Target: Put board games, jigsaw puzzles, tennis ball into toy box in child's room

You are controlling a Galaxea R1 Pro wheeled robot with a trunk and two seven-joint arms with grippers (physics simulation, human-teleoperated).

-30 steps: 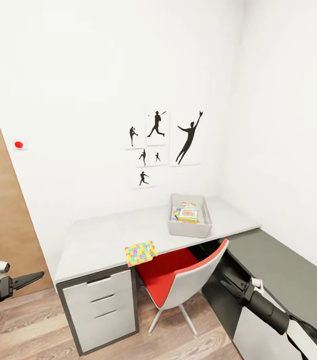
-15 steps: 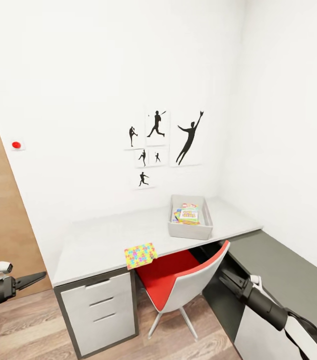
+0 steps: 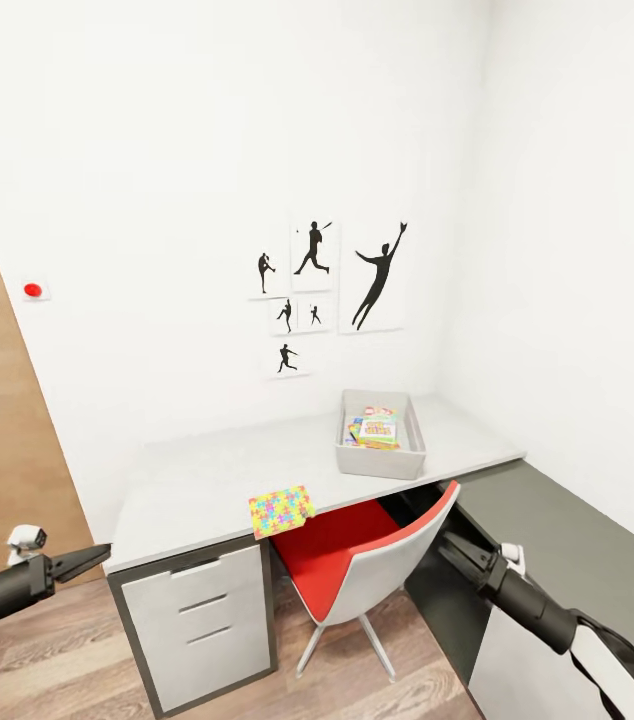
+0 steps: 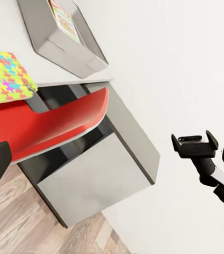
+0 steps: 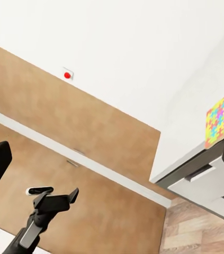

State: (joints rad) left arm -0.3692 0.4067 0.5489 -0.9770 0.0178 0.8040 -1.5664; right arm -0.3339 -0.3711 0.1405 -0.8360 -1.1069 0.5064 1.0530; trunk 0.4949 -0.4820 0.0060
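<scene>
Since 1 s ago the scene in the head view held still, only the grippers moved. Left gripper (image 3: 92,557) came inward at lower left; right gripper (image 3: 460,549) sits a bit higher. Likely reading: robot settling in front of the table (image 3: 207,480) for the next pick.

Toy box (image 3: 381,458) sits at centre-right on the table, w/ colourful game boxes (image 3: 377,430) inside. One jigsaw puzzle (image 3: 281,507) lies flat at the table's front edge, overhanging a bit, above the red chair (image 3: 357,555). It's the closest toy left.

Left gripper: empty, jaws wide open, well apart from the puzzle, lower and left. Right gripper: spread, empty, lower right of the puzzle, beside the chair back. No ball seen.
</scene>
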